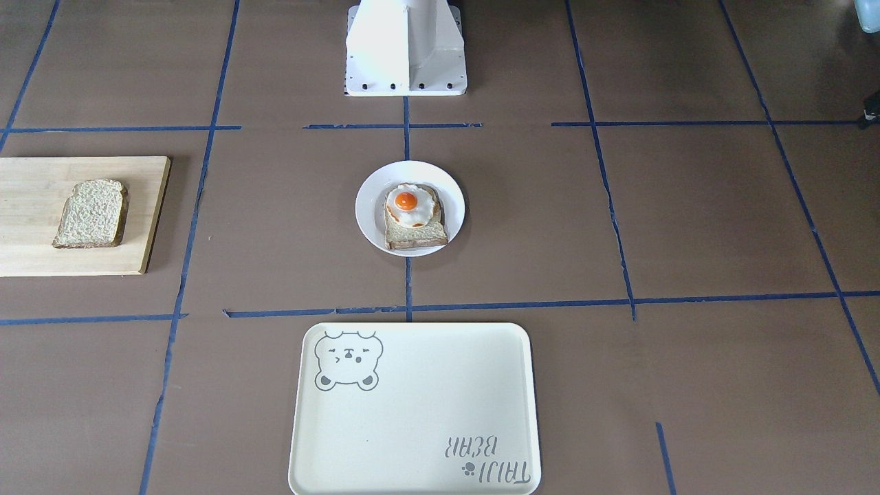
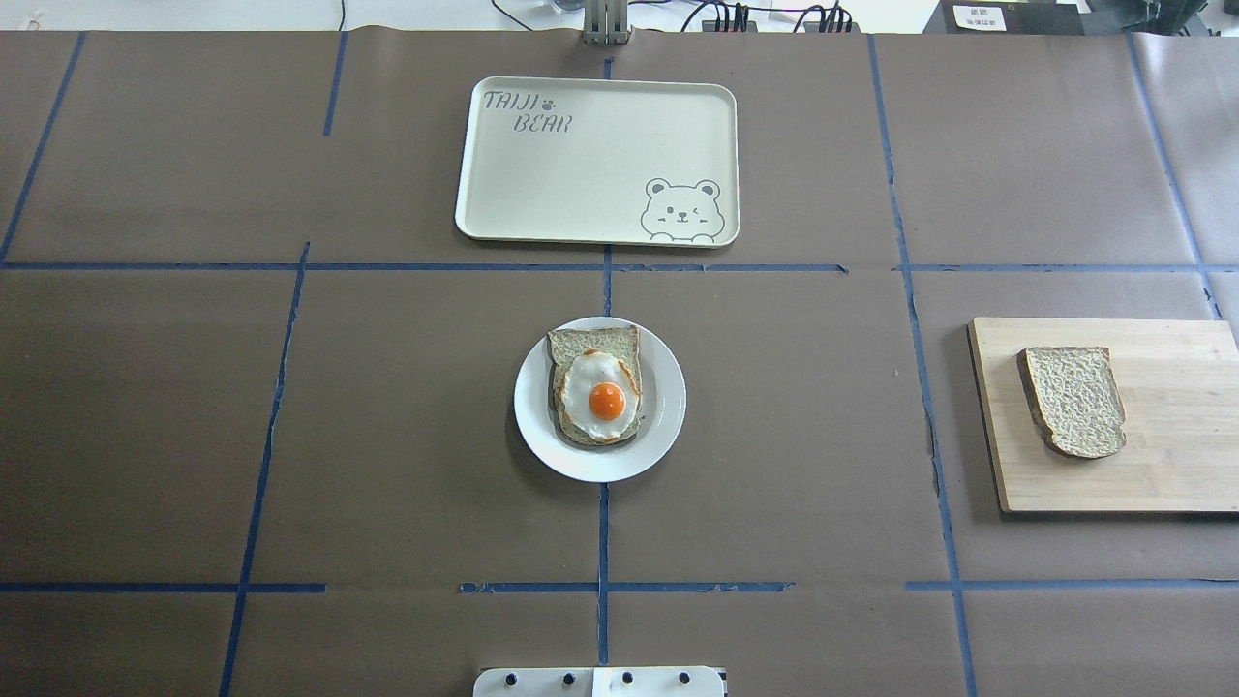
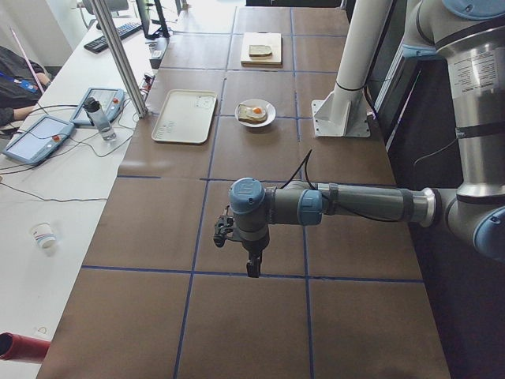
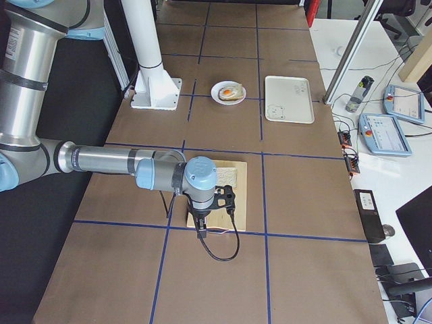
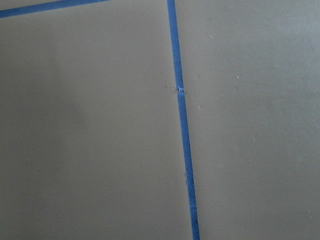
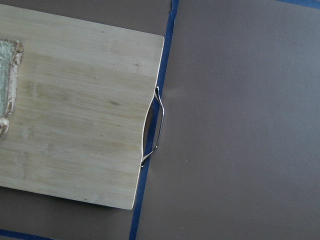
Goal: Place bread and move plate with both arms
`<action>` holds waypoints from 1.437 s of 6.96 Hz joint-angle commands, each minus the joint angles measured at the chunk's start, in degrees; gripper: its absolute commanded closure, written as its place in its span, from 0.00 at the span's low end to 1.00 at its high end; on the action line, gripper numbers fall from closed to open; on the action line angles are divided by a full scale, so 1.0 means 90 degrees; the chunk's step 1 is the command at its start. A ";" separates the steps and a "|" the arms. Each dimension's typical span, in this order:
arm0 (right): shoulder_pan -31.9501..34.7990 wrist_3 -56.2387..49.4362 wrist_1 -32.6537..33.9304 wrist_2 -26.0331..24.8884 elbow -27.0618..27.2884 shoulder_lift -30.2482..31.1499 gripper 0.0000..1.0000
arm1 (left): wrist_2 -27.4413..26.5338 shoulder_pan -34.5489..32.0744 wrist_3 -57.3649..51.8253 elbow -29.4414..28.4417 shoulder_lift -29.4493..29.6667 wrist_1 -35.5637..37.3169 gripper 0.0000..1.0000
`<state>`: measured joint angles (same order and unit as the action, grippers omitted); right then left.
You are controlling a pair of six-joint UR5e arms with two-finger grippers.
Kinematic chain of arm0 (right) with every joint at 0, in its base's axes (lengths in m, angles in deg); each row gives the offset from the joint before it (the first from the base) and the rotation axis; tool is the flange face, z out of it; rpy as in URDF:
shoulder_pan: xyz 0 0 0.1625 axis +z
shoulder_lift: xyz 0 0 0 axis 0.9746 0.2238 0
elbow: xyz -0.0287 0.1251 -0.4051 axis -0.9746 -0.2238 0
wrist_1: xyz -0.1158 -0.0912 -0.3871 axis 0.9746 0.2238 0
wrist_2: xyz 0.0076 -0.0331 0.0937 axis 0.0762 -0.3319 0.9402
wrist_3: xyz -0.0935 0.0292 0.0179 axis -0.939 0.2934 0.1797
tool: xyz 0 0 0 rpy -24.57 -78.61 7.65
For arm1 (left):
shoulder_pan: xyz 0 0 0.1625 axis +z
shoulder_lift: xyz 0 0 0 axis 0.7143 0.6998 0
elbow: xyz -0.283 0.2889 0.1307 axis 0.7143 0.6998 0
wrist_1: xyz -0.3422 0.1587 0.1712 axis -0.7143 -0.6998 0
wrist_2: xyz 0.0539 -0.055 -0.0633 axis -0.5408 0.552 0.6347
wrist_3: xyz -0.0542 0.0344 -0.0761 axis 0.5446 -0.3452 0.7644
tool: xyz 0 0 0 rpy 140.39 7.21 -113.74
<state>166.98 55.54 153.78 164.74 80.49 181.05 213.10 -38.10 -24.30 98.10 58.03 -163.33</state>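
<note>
- Nearest the overhead camera: robot base [image 2: 600,681]; no step looks begun.
- Left end effector [image 3: 252,267] hangs over bare table [image 2: 145,416]; spread or pressed together, I cannot tell.
- Plate [image 2: 668,402], carrying an egg-topped slice [image 2: 595,397], sits mid-table, not yet on the tray [image 2: 503,194].
- Bread [image 2: 1072,401] lies on the wooden board [image 2: 1162,465], unplaced.
- Right end effector [image 4: 200,228] hovers at the board's end; state likewise impossible to tell.

Speckled tan bread [image 2: 1072,401] with a darker crust, a pale grained cutting board [image 2: 1181,465], a plain white plate [image 2: 668,407], a white fried egg [image 2: 602,392] with orange yolk, a cream tray [image 2: 581,174] with a grey bear, and a brown table [image 2: 145,436] with blue tape lines [image 2: 604,542].
</note>
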 commanded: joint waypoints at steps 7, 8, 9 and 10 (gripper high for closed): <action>-0.0010 -0.0049 -0.0287 0.0059 -0.0010 -0.0029 0.00 | 0.0000 -0.0008 0.0029 0.0000 0.0020 0.0019 0.00; -0.0039 -0.0020 -0.0267 0.0059 -0.0020 -0.0049 0.00 | 0.0000 -0.0008 0.0029 0.0019 0.0000 0.0019 0.00; -0.0058 0.0010 -0.0277 0.0068 -0.0010 -0.0107 0.00 | -0.0010 -0.0017 0.0020 0.0000 -0.0010 0.0010 0.00; -0.0059 0.0020 -0.0316 0.0068 0.0000 -0.0137 0.00 | -0.0010 -0.0027 0.0020 0.0048 -0.0010 0.0010 0.00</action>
<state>166.53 55.55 151.21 165.33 80.41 180.19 213.03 -38.27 -24.10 98.25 58.00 -163.21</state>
